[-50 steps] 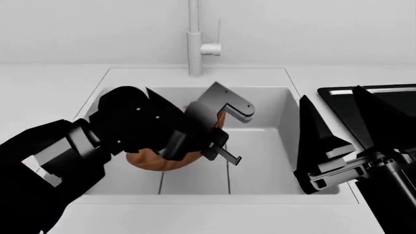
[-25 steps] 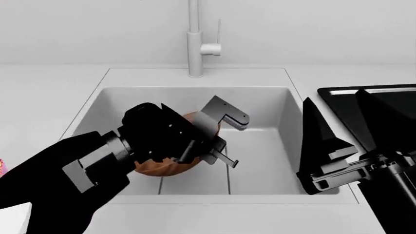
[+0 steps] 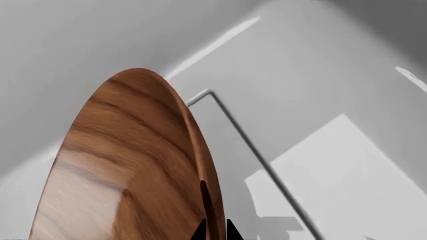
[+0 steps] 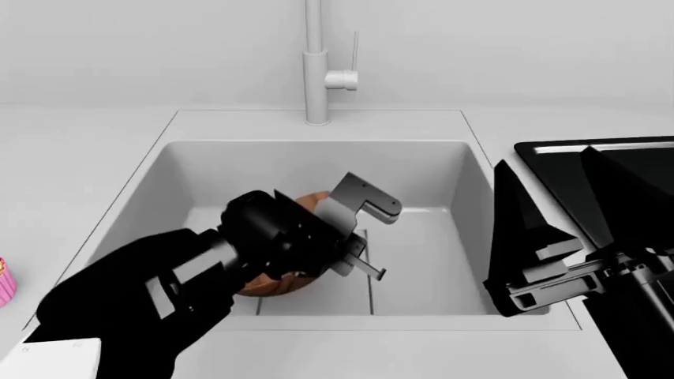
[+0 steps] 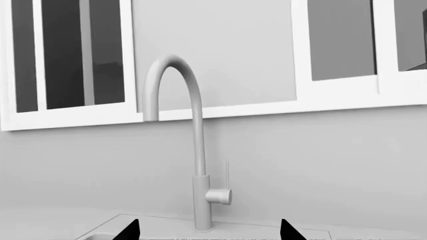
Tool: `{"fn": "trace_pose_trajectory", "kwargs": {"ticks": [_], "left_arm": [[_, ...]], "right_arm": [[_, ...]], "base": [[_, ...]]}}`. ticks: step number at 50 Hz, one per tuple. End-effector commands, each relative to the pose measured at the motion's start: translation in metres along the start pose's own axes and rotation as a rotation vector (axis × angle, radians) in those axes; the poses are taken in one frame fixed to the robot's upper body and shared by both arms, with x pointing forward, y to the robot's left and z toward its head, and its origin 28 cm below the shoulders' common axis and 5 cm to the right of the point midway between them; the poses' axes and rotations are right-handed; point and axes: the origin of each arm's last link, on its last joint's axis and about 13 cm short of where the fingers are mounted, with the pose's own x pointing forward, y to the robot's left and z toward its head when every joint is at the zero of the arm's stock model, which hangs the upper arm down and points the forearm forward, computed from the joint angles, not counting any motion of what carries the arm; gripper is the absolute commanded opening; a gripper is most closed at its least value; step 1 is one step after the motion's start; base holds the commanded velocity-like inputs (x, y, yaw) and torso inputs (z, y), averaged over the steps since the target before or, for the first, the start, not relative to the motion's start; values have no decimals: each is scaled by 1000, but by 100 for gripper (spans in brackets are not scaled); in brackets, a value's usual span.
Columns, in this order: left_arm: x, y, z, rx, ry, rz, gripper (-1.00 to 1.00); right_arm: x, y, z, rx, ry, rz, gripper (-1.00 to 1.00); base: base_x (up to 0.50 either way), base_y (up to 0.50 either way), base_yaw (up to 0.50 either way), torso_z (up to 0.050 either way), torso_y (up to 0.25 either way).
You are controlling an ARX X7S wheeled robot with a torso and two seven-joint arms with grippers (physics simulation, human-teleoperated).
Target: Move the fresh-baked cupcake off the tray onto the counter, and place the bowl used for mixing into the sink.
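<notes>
My left gripper point(image 3: 215, 232) is shut on the rim of the brown wooden bowl point(image 3: 127, 165), which runs between its two dark fingertips. In the head view the bowl point(image 4: 276, 284) is low inside the sink point(image 4: 211, 170), close to the basin floor and tilted, mostly hidden by my left wrist. The pink-wrapped cupcake point(image 4: 5, 282) shows only as a sliver on the counter point(image 4: 74, 150) at the far left edge. The black tray point(image 4: 589, 154) lies right of the sink. My right gripper point(image 4: 569, 209) hangs open and empty over the sink's right edge, and in its own wrist view this gripper point(image 5: 210, 232) faces the faucet.
The tall grey-white faucet point(image 4: 315, 63) stands behind the sink's middle, and this faucet point(image 5: 197, 150) rises in front of a window in the right wrist view. A drain cover outline point(image 3: 267, 165) lies on the basin floor beside the bowl. A white object point(image 4: 58, 359) sits at the lower left corner.
My left arm has sunk lower into the sink and drawn toward the front, carrying the bowl down with it. The cupcake's edge has appeared at far left. The right arm has barely moved.
</notes>
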Motion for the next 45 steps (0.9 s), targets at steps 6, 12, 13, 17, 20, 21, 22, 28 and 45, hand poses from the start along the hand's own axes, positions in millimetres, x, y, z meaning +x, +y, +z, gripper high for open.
{"fn": "trace_pose_trajectory", "kwargs": {"ticks": [6,12,13,17,20,21,22,28,45], "left_arm": [[10,0,-9,-11,0,30,-100],[12,-2,-11,-18,2,21,-100],[12,-2,-12,-19,3,22,-100],[13,-2,-12,-35,1,24,-100],[12,-2,-12,-46,-1,22,-100],[12,-3,-12,-43,2,14,100],[12,-4,-12,-44,2,13,100],[8,-5,-5,-53,-10,-11,100],[-12,-10,25,-115,-117,-79,100]], "right_arm": [[-1,-2,-2,3,3,-6,100],[-1,-2,-2,0,5,-12,100],[-1,-2,-2,0,4,-13,100],[0,-2,-2,-1,3,-11,100],[-1,-1,-1,-3,3,-11,100],[-1,-1,-1,-4,3,-11,100],[-1,-1,-1,-4,3,-12,100],[0,-1,0,-3,1,-6,100],[1,2,6,-12,-8,12,100]], "base": [[0,0,0,0,0],[0,0,0,0,0],[0,0,0,0,0],[0,0,0,0,0],[0,0,0,0,0],[0,0,0,0,0],[0,0,0,0,0],[0,0,0,0,0],[0,0,0,0,0]]}}
